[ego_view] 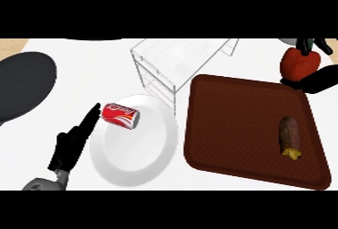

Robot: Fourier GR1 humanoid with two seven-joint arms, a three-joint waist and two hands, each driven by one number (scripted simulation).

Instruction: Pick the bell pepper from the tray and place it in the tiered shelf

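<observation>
At the upper right of the frame, the right hand [315,79] curls around the red bell pepper [301,62], holding it just beyond the brown tray's [244,129] far corner. The wire tiered shelf [173,62] stands at upper centre. The left hand [74,138] rests at lower left, fingers straight, beside the white plate [142,152] carrying a red can [120,115].

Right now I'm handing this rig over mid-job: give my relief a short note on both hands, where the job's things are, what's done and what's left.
Right hand: curled round the bell pepper, held beyond the tray's far right corner.
Left hand: open, fingers straight, resting beside the white plate.
Brown tray: pepper gone; one brown elongated food item remains.
Tiered shelf: wire frame behind plate and tray, no pepper in it.
Soda can lies on the plate.
Done: pepper picked.
Left: carry it left to the shelf, set it in, release.
</observation>
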